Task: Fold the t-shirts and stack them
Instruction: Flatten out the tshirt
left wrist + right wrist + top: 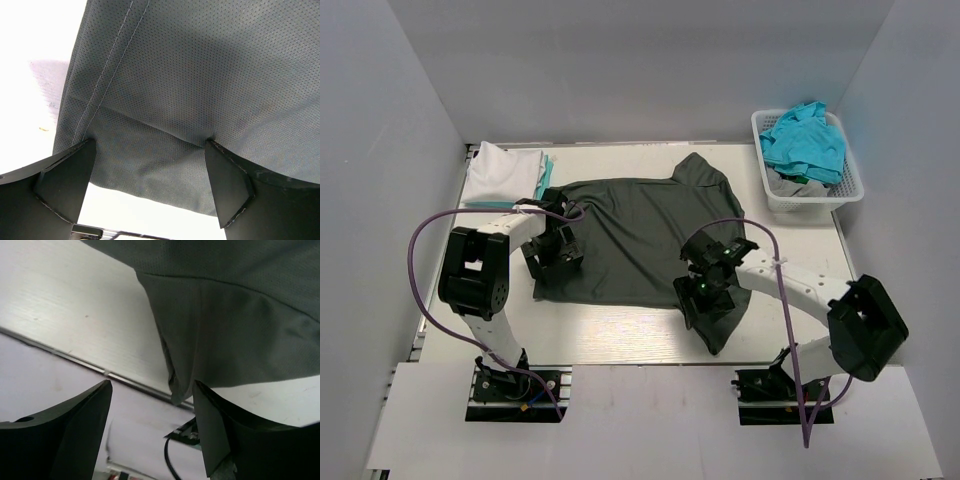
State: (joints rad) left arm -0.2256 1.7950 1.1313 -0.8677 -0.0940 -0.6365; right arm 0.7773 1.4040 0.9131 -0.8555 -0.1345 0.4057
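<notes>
The dark shirt lies spread over the middle of the table, collar toward the right side. The left gripper sits at the shirt's left edge. In the left wrist view its fingers are spread wide, with the hemmed cloth stretched across the gap and touching both tips – released, not clenched. The right gripper is over the near right corner. Its jaws are also parted, and the corner of the cloth points down between them – nothing is pinched. At the far left a folded white shirt rests on a teal one. Turquoise shirts are heaped in the basket at the far right.
</notes>
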